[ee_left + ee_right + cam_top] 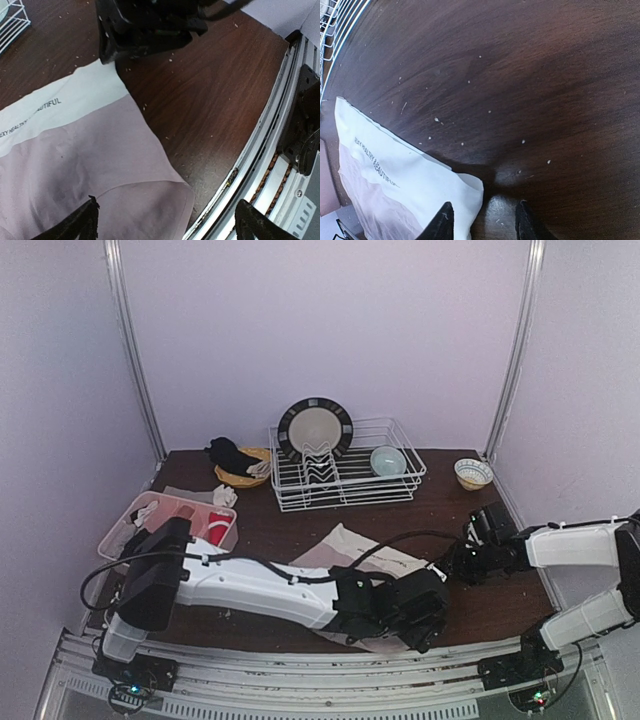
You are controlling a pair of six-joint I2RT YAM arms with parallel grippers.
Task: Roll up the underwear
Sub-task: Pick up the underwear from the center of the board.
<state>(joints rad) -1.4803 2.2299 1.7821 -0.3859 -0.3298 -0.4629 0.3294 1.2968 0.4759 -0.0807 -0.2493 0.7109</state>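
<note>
Pale pink underwear (345,545) lies flat near the table (480,605)'s front edge, the left gripper (167,215) spread wide over its leg hem (165,189) and the right gripper (484,215), narrower but unclosed, straddling a waistband corner (470,187), apparently poised to start the roll.

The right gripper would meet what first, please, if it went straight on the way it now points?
Probably the underwear, at its white waistband corner just ahead of the right gripper; the other finger lines up with bare table instead. Depth is hard to judge here.
</note>
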